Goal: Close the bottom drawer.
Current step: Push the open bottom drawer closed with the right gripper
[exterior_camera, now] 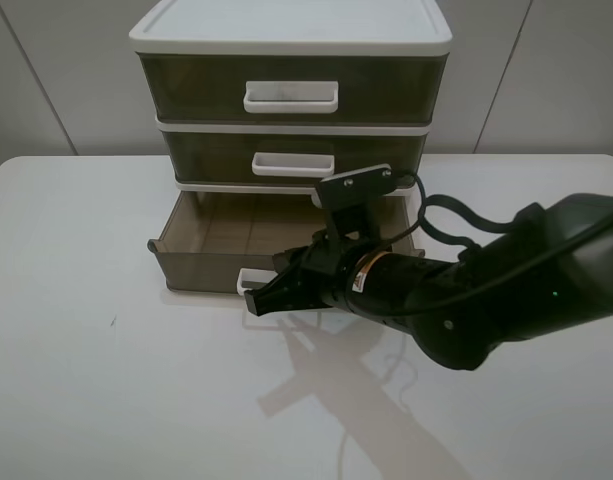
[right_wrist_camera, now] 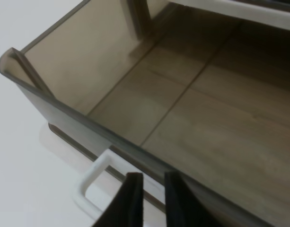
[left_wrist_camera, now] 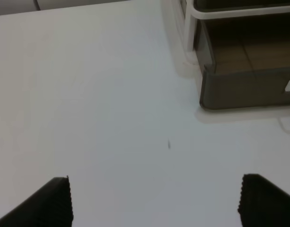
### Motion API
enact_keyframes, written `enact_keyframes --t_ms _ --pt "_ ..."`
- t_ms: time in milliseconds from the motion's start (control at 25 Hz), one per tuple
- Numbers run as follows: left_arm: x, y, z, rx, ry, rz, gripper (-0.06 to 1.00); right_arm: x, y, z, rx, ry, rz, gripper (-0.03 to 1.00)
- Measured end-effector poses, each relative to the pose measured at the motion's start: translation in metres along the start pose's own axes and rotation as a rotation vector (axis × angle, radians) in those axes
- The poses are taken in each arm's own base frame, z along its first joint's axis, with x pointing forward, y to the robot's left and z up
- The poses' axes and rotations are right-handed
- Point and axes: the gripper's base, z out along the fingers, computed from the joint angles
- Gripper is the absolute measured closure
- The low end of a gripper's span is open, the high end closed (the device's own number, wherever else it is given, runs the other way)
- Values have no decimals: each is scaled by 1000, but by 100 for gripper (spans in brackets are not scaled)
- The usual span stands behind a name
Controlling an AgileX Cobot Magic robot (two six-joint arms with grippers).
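1. The bottom drawer [exterior_camera: 196, 262] sticks far out of the white unit [exterior_camera: 286, 35]. It is right in front of the right gripper [exterior_camera: 258, 300].
2. The drawer is brown and see-through. Its flat floor shows from wall to wall.
3. The two drawers above it, the middle drawer [exterior_camera: 216, 155] and the top drawer [exterior_camera: 186, 90], are pushed in.
4. The right arm [exterior_camera: 486, 300] comes in low over the table [exterior_camera: 106, 380]. It points at the front of the bottom drawer.
5. The right gripper's two black fingers [right_wrist_camera: 130, 198] are almost pressed together, with only a thin gap. Nothing shows between them.
6. Those fingers are at the drawer's front wall. The white handle [right_wrist_camera: 90, 182] is just beside them. I cannot tell if they touch the wall or the handle.
7. The left gripper [left_wrist_camera: 154, 203] is spread wide, with its two black tips far apart. It holds nothing.
8. The left gripper hangs over bare table. A corner of the bottom drawer is ahead of it, well apart from its tips.
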Motion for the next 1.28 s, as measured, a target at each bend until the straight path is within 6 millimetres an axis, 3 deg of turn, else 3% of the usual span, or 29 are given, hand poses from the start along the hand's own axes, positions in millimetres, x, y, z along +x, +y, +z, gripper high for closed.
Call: enact_keyframes --t_ms 880,1280 --pt "0 0 0 0 0 0 23 22 -9 20 56 -23 11 95" --pt "0 0 0 0 0 0 23 17 -8 33 79 -58 43 95"
